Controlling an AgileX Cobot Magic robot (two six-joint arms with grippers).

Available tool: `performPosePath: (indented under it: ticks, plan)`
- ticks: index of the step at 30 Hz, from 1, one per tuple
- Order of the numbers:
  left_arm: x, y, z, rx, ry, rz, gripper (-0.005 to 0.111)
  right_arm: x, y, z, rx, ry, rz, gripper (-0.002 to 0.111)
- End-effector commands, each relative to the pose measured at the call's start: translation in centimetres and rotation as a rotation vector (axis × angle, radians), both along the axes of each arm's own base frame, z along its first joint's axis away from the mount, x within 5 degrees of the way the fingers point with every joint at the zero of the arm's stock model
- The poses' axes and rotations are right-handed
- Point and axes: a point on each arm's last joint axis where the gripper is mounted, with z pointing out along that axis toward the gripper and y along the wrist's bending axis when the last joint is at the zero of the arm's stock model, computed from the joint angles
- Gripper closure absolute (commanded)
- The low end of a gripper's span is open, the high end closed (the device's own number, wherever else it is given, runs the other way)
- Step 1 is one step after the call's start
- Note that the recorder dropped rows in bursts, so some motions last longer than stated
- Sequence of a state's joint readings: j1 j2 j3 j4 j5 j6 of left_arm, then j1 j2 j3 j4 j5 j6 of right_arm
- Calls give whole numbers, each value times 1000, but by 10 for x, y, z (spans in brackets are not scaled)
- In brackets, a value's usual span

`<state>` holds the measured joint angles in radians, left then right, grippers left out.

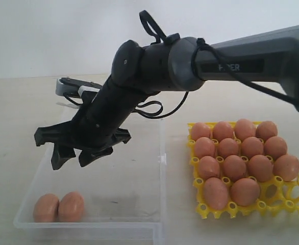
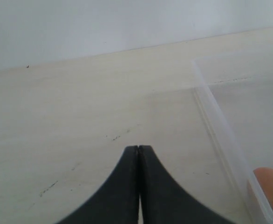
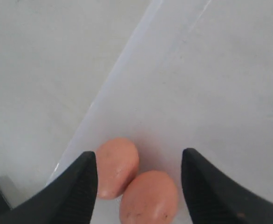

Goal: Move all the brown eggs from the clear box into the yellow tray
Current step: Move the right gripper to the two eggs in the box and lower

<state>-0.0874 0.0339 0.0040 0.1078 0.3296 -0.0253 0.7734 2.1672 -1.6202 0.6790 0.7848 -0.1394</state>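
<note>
Two brown eggs (image 1: pixel 46 207) (image 1: pixel 71 206) lie side by side, touching, in the near left corner of the clear box (image 1: pixel 162 168). My right gripper (image 1: pixel 73 159) reaches across from the right and hangs open above them. In the right wrist view both eggs (image 3: pixel 118 165) (image 3: pixel 149 197) sit between and below its spread fingers (image 3: pixel 139 153), untouched. The yellow tray (image 1: pixel 292 196) to the right of the box holds several brown eggs (image 1: pixel 234 166). My left gripper (image 2: pixel 139 147) is shut on nothing, over bare table just outside the box wall (image 2: pixel 220 135); one egg (image 2: pixel 271 189) shows through that wall.
The right arm's dark body (image 1: pixel 154 66) and its cables (image 1: pixel 149 108) span the box's far half. Its wrist camera shows behind it. A small clasp tab (image 1: pixel 162 159) sits on the box edge facing the tray. The pale tabletop (image 2: pixel 80 116) surrounds everything.
</note>
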Motion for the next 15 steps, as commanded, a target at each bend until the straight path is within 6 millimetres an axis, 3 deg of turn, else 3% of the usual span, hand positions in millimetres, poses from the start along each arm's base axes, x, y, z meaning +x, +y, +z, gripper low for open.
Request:
performPosePath:
  ticks: [1, 15]
  plan:
    - [0, 0, 3, -9, -17, -4, 107, 2, 0, -15, -51, 59, -37, 55]
    - [0, 0, 3, -9, -17, -4, 107, -22, 16, -53, -119, 214, -34, 55]
